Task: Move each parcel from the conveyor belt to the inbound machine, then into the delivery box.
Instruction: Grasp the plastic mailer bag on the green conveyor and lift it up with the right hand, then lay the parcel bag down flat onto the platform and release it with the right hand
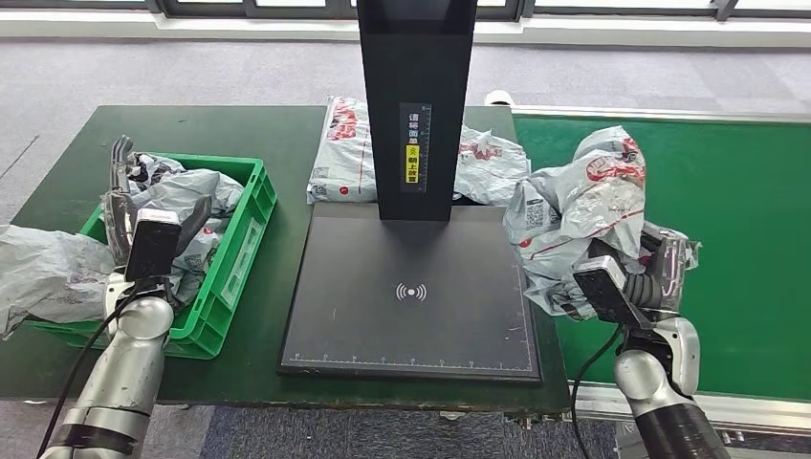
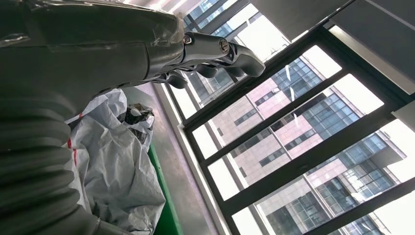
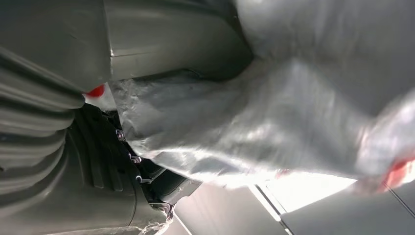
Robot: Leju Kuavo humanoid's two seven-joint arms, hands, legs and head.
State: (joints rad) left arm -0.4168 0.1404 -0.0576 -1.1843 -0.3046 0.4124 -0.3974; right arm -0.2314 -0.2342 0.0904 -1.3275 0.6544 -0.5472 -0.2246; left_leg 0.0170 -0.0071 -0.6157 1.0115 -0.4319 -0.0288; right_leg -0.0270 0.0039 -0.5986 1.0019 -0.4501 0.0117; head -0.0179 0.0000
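**Right hand holds parcel at belt edge; left hand free above box**

The right hand (image 1: 660, 273) grips a crumpled grey parcel (image 1: 583, 225) with red print, held up at about 3 o'clock of the inbound machine (image 1: 411, 287). The parcel sits over the boundary between the green conveyor belt (image 1: 727, 239) and the machine's black plate, overlapping the plate's right edge. In the right wrist view the parcel (image 3: 274, 117) lies pressed against the hand (image 3: 98, 161), the film wrinkled and partly blurred.

The left hand (image 1: 120, 191) stands above the green delivery box (image 1: 244, 239) at about 9 o'clock of the machine. Its fingers (image 2: 220, 51) are slightly curled and apart, with nothing in them. Grey parcels in the box (image 1: 191, 191) are heaped to the rim; one appears in the left wrist view (image 2: 117, 166). A further grey bag (image 1: 43, 268) hangs over the box's outer side at the counter's left end.

Two more parcels (image 1: 349, 153) lie on the dark green counter (image 1: 230, 134) at 12 o'clock, behind the machine's black upright column (image 1: 416, 57), which bears a yellow label. The plate carries a white wireless mark (image 1: 411, 292) at its centre.
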